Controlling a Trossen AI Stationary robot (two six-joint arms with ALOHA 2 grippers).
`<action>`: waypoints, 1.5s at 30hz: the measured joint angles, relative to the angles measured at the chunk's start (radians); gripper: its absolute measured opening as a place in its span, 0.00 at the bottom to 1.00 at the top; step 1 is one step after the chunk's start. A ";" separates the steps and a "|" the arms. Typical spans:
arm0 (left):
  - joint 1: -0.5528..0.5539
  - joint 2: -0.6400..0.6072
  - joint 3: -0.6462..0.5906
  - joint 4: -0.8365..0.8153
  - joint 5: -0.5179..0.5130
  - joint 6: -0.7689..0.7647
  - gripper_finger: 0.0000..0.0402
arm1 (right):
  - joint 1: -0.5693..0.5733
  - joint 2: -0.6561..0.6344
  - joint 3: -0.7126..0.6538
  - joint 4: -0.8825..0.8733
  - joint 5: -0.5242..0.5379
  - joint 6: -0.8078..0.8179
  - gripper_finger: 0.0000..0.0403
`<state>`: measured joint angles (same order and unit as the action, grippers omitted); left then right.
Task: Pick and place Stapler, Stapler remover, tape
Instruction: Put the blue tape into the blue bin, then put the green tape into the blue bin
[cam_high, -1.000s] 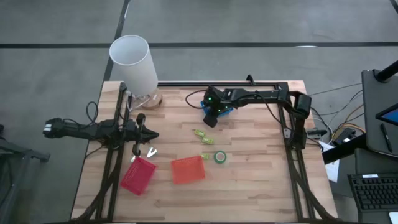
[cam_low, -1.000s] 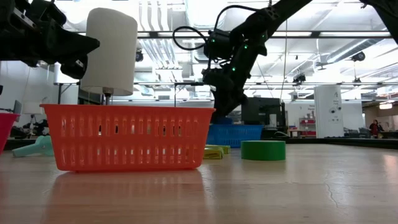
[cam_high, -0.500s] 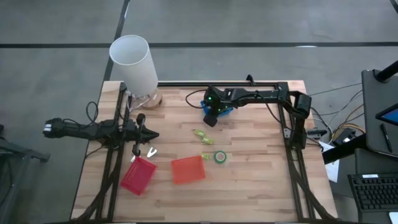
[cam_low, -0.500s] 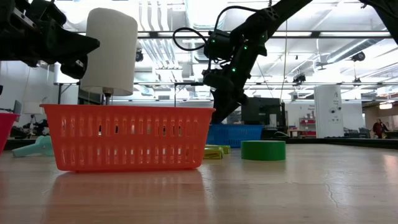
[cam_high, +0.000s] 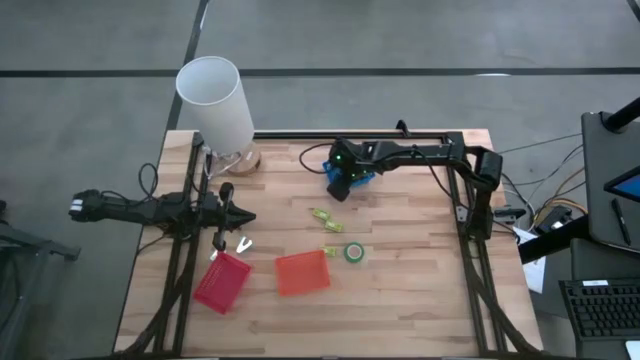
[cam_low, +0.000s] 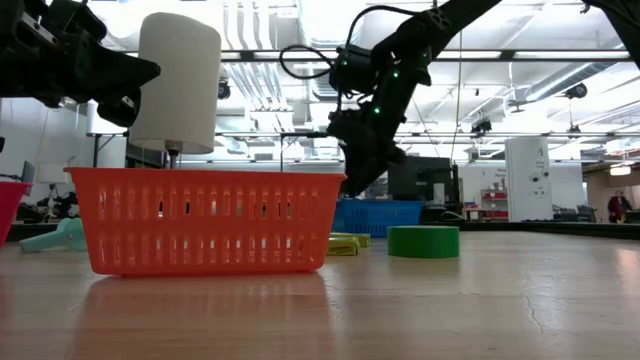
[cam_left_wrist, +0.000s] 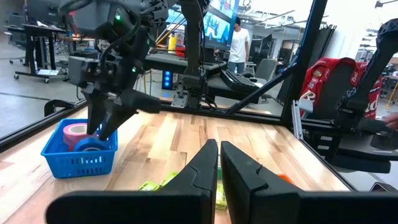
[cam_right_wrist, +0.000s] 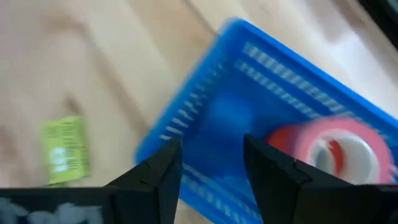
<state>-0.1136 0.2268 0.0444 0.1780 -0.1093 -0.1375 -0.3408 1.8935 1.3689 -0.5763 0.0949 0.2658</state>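
- The right gripper (cam_right_wrist: 208, 163) hangs just above the blue bin (cam_high: 362, 180) at the far middle of the wooden table (cam_high: 400, 290), its 2 fingers apart and empty.
- Inside the blue bin lie 2 tape rolls: a pink roll (cam_right_wrist: 339, 146) with a red core, and a blue roll (cam_left_wrist: 92, 145) beside it, seen from the left wrist view.
- A green tape roll (cam_high: 354, 252) lies flat on the table near the middle, well apart from the blue bin; in the low view it sits just to the right of the orange bin (cam_low: 205, 220).
- 2 small yellow-green items (cam_high: 321, 214) lie on the wood between the blue bin and the green tape roll; what they are cannot be told.
- The orange bin stands near the table's centre, and a red bin (cam_high: 222, 282) stands tilted to its left.
- A pale, light-coloured tool (cam_high: 243, 244) lies just beside the red bin's far corner.
- The left gripper (cam_high: 238, 216) waits over the table's left side, its fingers (cam_left_wrist: 200, 171) pressed together with nothing between them.
- A white cylindrical lamp shade (cam_high: 213, 98) stands at the far-left corner.
- In the room beyond, a person (cam_left_wrist: 238, 43) stands by a screen.
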 joint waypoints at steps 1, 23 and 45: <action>0.000 0.000 0.000 0.000 0.000 0.000 0.06 | 0.000 0.000 0.000 -0.015 0.023 0.017 0.38; 0.000 0.000 0.000 0.000 0.000 0.000 0.06 | -0.017 -0.024 0.000 0.046 -0.138 0.008 0.14; 0.000 0.000 0.000 0.000 0.000 0.000 0.06 | 0.124 -0.191 -0.007 -0.210 -0.459 -0.086 0.14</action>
<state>-0.1135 0.2268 0.0441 0.1780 -0.1093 -0.1376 -0.2170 1.7024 1.3618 -0.7867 -0.3637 0.1802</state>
